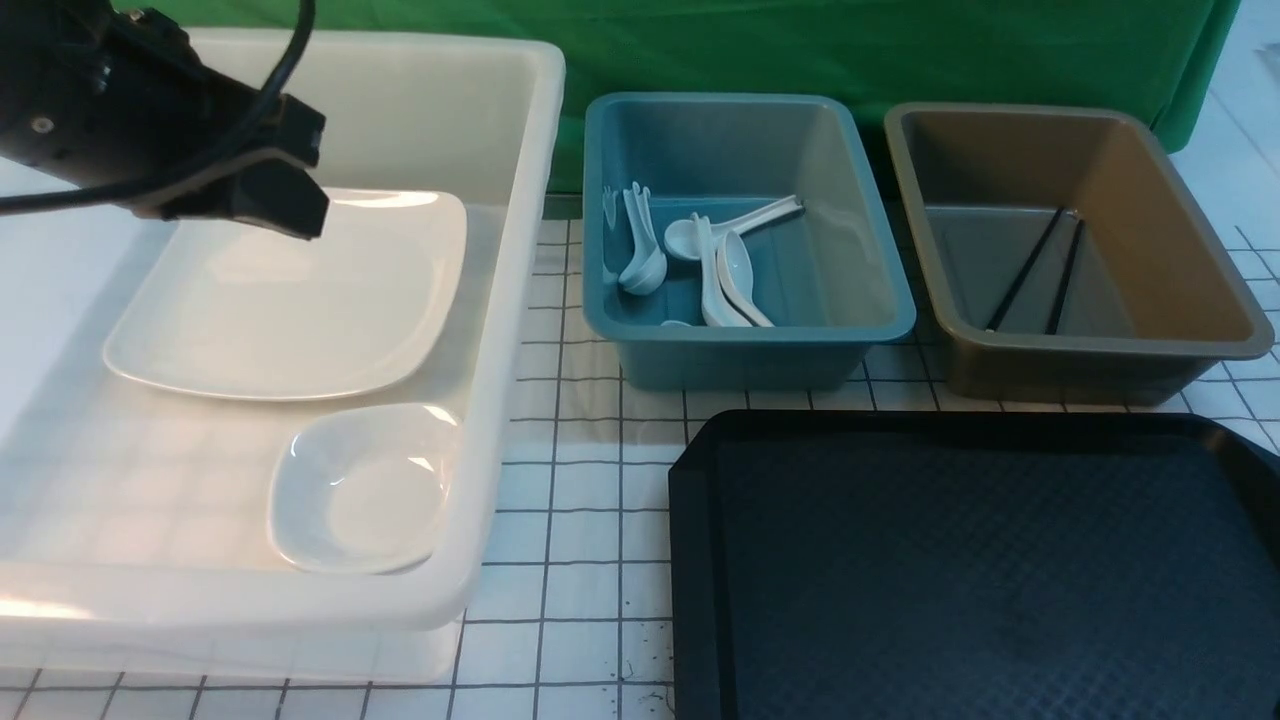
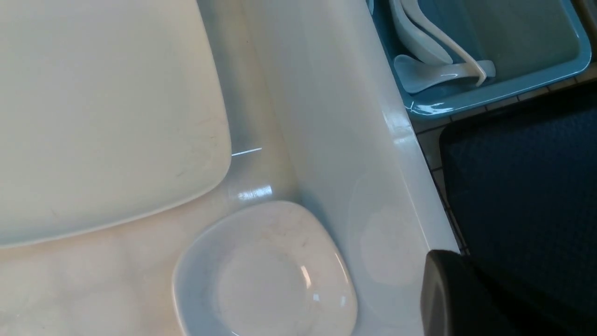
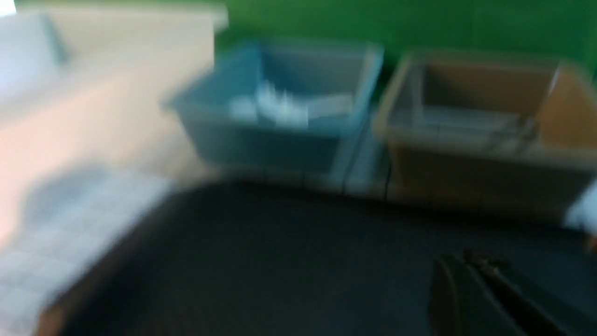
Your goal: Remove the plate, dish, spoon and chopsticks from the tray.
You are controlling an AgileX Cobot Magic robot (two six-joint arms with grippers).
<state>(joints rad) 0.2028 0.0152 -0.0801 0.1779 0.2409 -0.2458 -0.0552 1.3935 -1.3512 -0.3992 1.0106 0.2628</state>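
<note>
The black tray (image 1: 960, 570) lies bare at the front right. The large white plate (image 1: 290, 300) lies in the white tub (image 1: 520, 250), with the small white dish (image 1: 365, 490) in front of it. Several white spoons (image 1: 720, 270) lie in the blue tub (image 1: 880, 310). The black chopsticks (image 1: 1040, 265) lean in the brown tub (image 1: 1200, 250). My left gripper (image 1: 290, 205) hovers above the plate's far edge, looks shut and holds nothing. The left wrist view shows the plate (image 2: 102, 116) and the dish (image 2: 266, 275). My right gripper (image 3: 471, 289) shows only in the blurred right wrist view, above the tray (image 3: 280, 256), and looks shut and empty.
The three tubs stand in a row along the back, in front of a green cloth. The white tub fills the left side. Gridded white table shows between the tubs and the tray (image 2: 527, 186).
</note>
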